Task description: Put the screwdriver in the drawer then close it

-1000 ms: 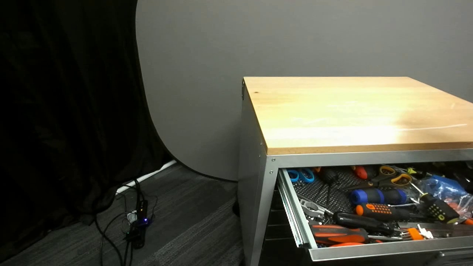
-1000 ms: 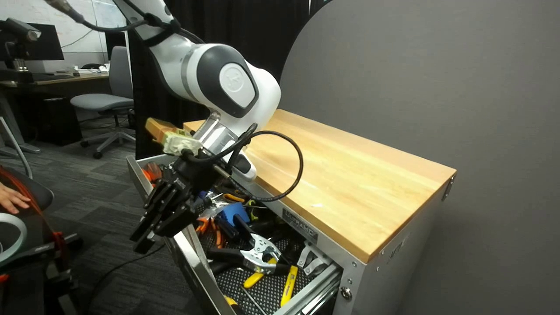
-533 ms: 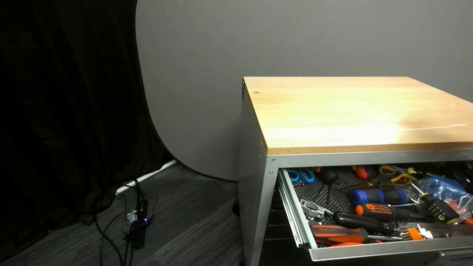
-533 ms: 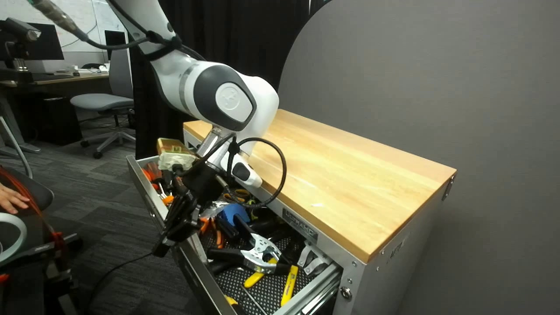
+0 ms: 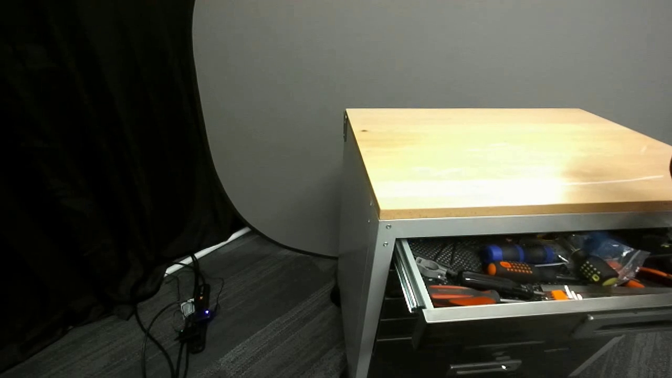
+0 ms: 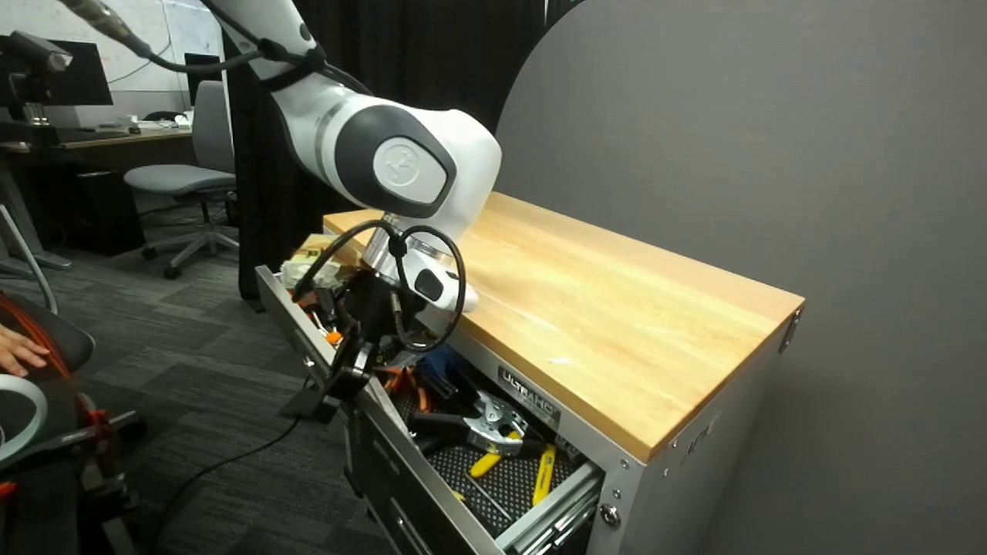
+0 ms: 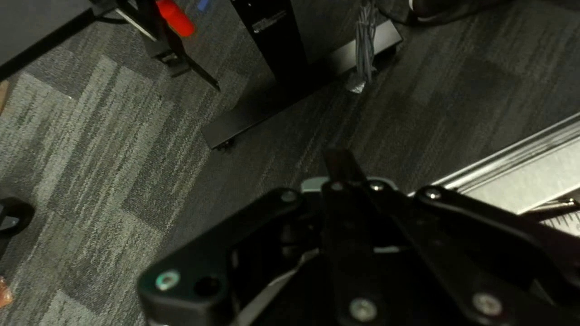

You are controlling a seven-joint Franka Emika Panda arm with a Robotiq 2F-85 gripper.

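In both exterior views a picture edge is cutting off the drawer; inside, a yellow scrap is showing too little to name. In an exterior view the top edge is cropping the arm. In the wrist view darkness is blurring the tips of the tool, while the upper edge is clipping a red object.

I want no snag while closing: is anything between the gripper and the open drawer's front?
Nothing visible. In an exterior view the gripper hangs outside the front of the drawer, with no object showing between them; whether they touch is unclear.
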